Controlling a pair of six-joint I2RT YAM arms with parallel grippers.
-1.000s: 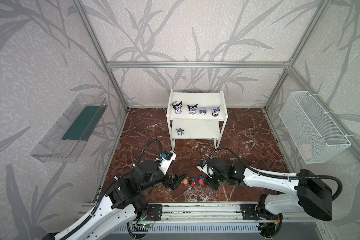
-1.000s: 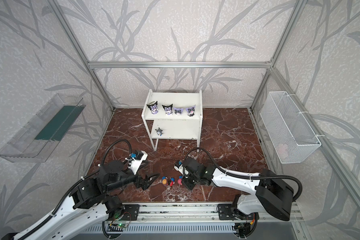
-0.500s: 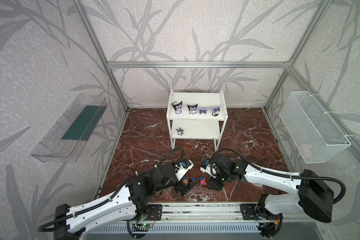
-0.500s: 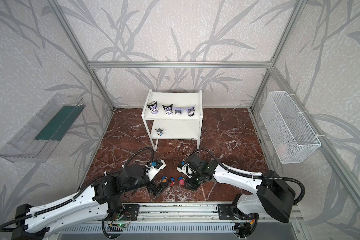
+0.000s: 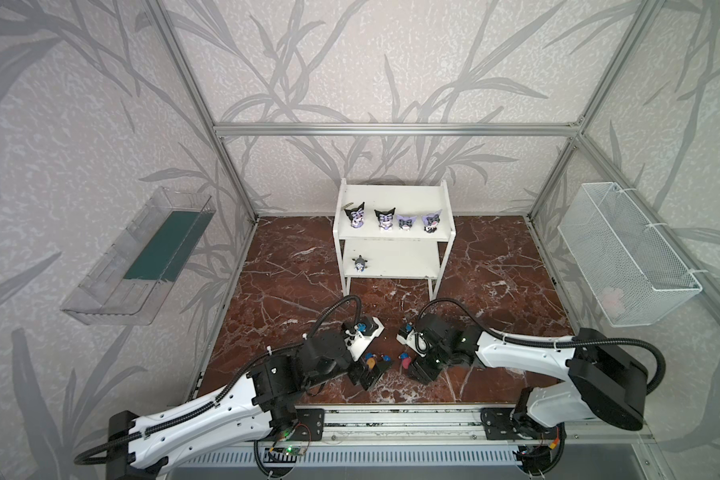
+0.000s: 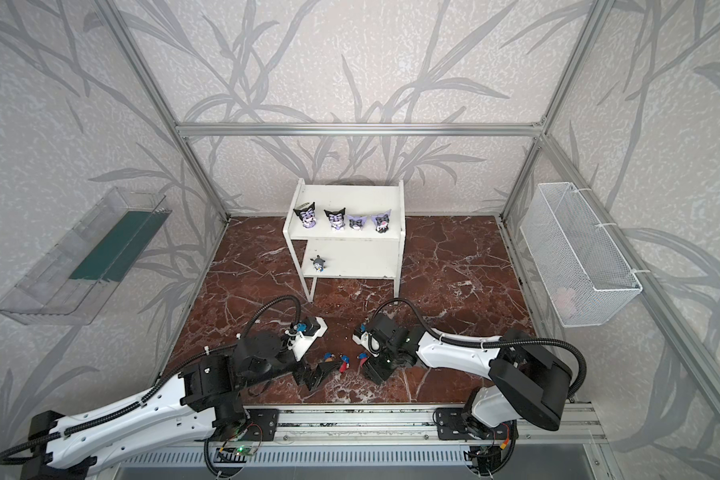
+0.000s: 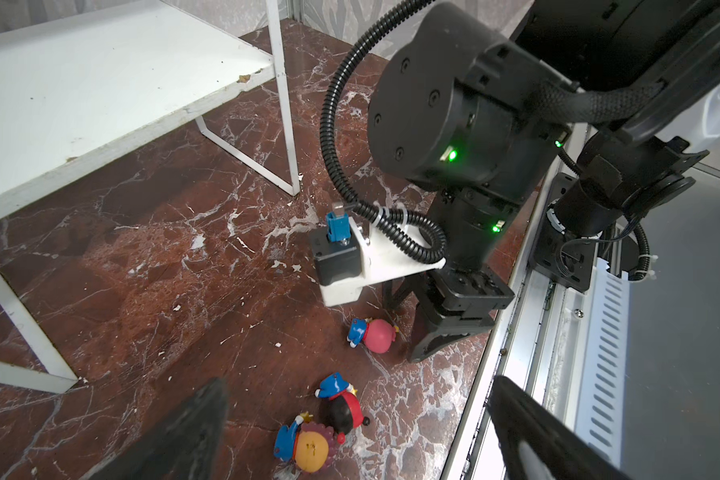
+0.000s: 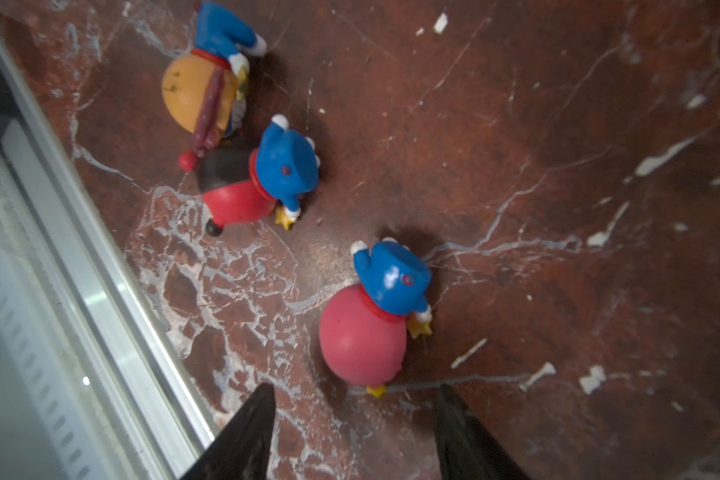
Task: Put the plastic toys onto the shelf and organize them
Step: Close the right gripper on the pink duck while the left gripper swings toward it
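Observation:
The white shelf (image 5: 391, 197) (image 6: 346, 195) stands at the back, with several pointed-eared plastic toys (image 5: 385, 219) in a row on its top board. A small grey one (image 5: 359, 263) is on the lower board. Three small toys lie on the floor near the front: orange-headed (image 7: 308, 446) (image 8: 192, 91), black-red (image 7: 341, 409) (image 8: 238, 183) and pink-headed (image 7: 377, 334) (image 8: 362, 340). My left gripper (image 7: 350, 436) (image 5: 368, 374) is open, its fingers high above the orange and black-red toys. My right gripper (image 8: 356, 432) (image 5: 418, 368) is open just short of the pink one.
A clear plastic tray (image 5: 138, 266) hangs on the left wall and a white wire-mesh basket (image 5: 624, 253) on the right wall. The aluminium front rail (image 5: 391, 415) runs close in front of the floor toys. The shelf's thin legs (image 7: 285, 124) stand on the marble floor.
My left arm has moved in a little from the left until its open fingers hang high above the orange and black-red toys. My right gripper's jaws have gone from shut to open at the pink toy.

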